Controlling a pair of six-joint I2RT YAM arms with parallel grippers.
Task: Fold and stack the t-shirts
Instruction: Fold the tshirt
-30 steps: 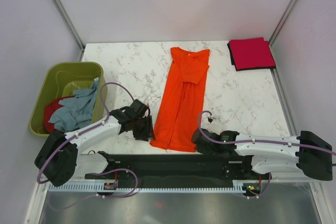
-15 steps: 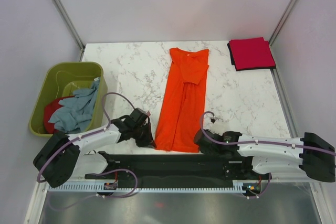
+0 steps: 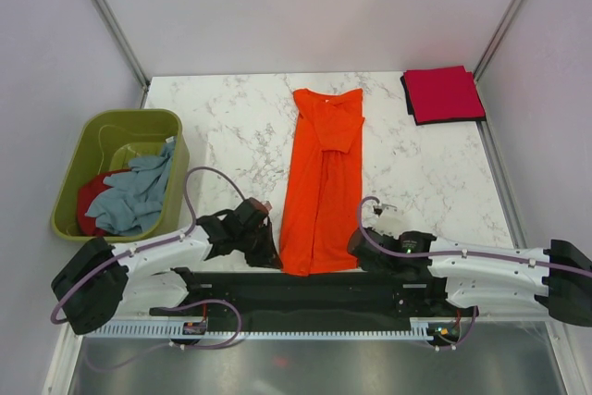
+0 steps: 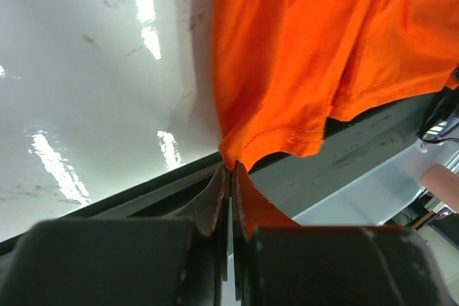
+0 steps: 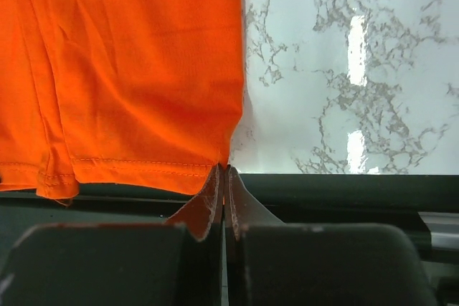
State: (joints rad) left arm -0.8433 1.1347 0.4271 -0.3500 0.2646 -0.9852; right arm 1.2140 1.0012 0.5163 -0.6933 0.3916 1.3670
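Left gripper (image 4: 231, 175): fingers pinched tight on the near-left hem corner of the orange t-shirt (image 3: 322, 182), cloth right at the tips.
Right gripper (image 5: 224, 174): same story, clamped on the near-right hem corner.
Hem: strung between the two grippers, just past the near edge of the table (image 3: 425, 173) and over the dark rail (image 3: 305, 286).
Step in hand: looks like the crosswise fold, hem up to collar. Lift both corners level and keep the hem taut. Carry it straight away from the bases, or the narrow strip will skew.
Room ahead: the shirt runs dead ahead of the fingers, already narrowed lengthwise, with bare marble on either flank.
Outboard left: olive tub (image 3: 69, 182) beyond the left gripper, holding a grey-blue shirt (image 3: 134, 193) and a red shirt (image 3: 88, 196); well apart.
Far right: folded crimson shirt (image 3: 444, 94) at the far corner, well beyond the right gripper. That is likely the stack.
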